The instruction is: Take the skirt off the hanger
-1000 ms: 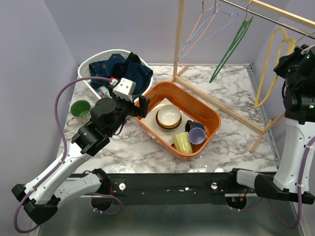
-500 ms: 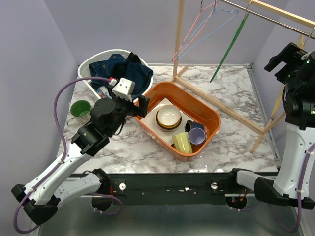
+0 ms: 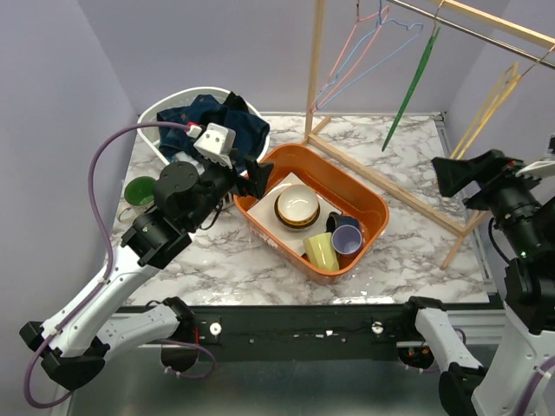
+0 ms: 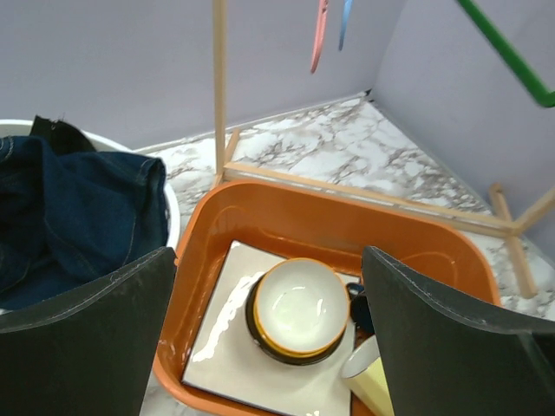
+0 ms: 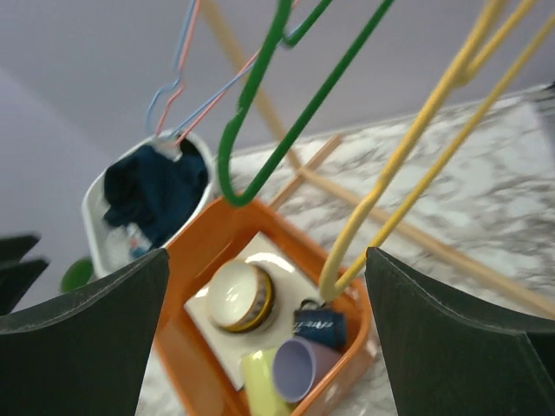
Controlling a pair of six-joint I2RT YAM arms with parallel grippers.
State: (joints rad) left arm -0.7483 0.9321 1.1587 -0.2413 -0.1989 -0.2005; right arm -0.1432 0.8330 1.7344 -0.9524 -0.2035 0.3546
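The left pincer (image 4: 269, 260) has matt black fingers (image 4: 87, 347) with a faintly grainy surface. Straight below it the orange tub (image 4: 408, 251) is smooth, glossy plastic. The bowl (image 4: 299, 308) inside shines like glazed ceramic and sits on a shiny white sheet (image 4: 217, 347). To that pincer's left the denim skirt (image 4: 69, 217) is dark, matt woven cloth with visible seams, lying in a white plastic basket (image 3: 149, 114). The table (image 3: 217, 260) looks like polished marble. Ahead of the right pincer (image 5: 267, 253), the green hanger (image 5: 227, 173) and yellow hanger (image 5: 328, 282) are smooth and slightly glossy. The rack (image 3: 316, 61) is bare pale wood.
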